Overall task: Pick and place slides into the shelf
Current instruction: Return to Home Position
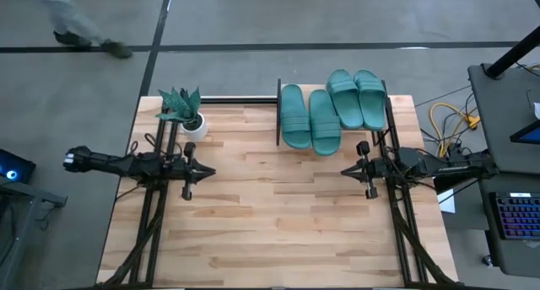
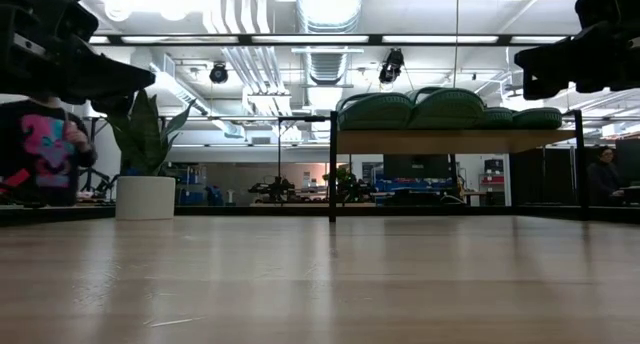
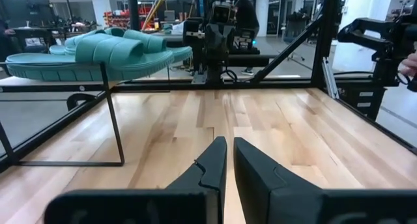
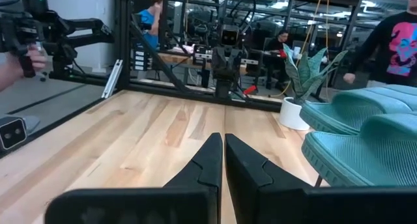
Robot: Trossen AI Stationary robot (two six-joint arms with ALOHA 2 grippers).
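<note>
Pointing at each other across the table [image 1: 270,231], the left gripper [image 1: 205,172] and the right gripper [image 1: 346,169] hang clear of the boards. Each has its two dark, wedge-shaped fingers [image 3: 212,162] drawn together to a thin slit, holding nothing and touching nothing. Beneath and between them the tabletop is smooth pale wood in narrow butcher-block strips, bare across the gap that separates the two tips. Just to the side of the right gripper, toward the far edge and much nearer to it than to the left one, stands the shelf [image 2: 450,141], a flat light-wood board on thin black metal legs. All four slides [image 1: 324,121] lie on top of it. They are matte teal-green rubber with long oval soles and one wide ribbed strap each. They sit side by side in two touching pairs, the pair farther from the right gripper's arm set a little forward of the other. Off the left gripper's side, toward that same far edge, a spiky green plant [image 1: 180,100] sits in a round white pot [image 1: 195,126].
</note>
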